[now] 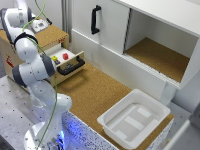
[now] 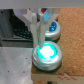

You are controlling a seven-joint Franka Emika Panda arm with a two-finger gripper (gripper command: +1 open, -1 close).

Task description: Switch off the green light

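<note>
In the wrist view the green light [image 2: 46,53] glows bright, a round lit button in a silver ring on the cork top of a wooden box. My gripper [image 2: 38,42] is shut, its two white fingers [image 2: 34,27] meeting in a point at the button's far left rim. I cannot tell whether the tips touch it. In the exterior view my hand [image 1: 46,22] is over the back of the wooden box [image 1: 52,35], and the arm hides the green light there.
A second button [image 2: 53,32], blue and not lit, sits just beyond the green one. A red block [image 1: 65,56] and a yellow block [image 1: 55,58] are in the box's open drawer [image 1: 70,65]. A white tray [image 1: 132,117] and an open cabinet [image 1: 155,52] stand to the exterior view's right.
</note>
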